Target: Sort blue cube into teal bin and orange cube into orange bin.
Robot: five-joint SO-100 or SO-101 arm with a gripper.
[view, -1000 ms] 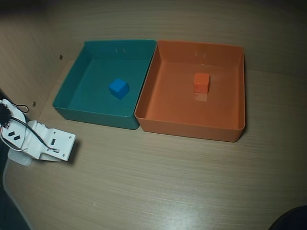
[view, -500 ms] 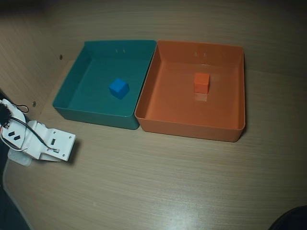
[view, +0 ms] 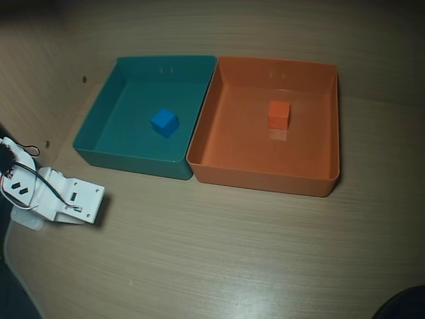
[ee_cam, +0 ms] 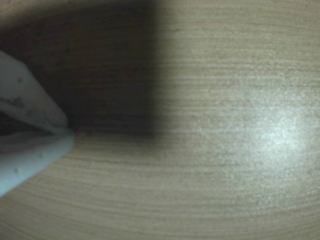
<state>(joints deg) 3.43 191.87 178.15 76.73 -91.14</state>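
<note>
In the overhead view the blue cube (view: 164, 122) lies on the floor of the teal bin (view: 99, 119), near its middle. Beside it on the right, the orange bin (view: 312, 133) holds the orange cube (view: 279, 114) in its far half. My white arm (view: 63, 198) rests folded at the table's left edge, well clear of both bins. My gripper (ee_cam: 68, 131) comes in from the left of the wrist view, low over bare wood. Its two white fingertips (ee_cam: 35, 105) meet and hold nothing.
The two bins stand side by side, touching, at the back of the wooden table (view: 232, 252). A wooden side wall (view: 40, 86) with small holes rises at the left. Something dark (view: 402, 306) pokes in at the bottom right corner.
</note>
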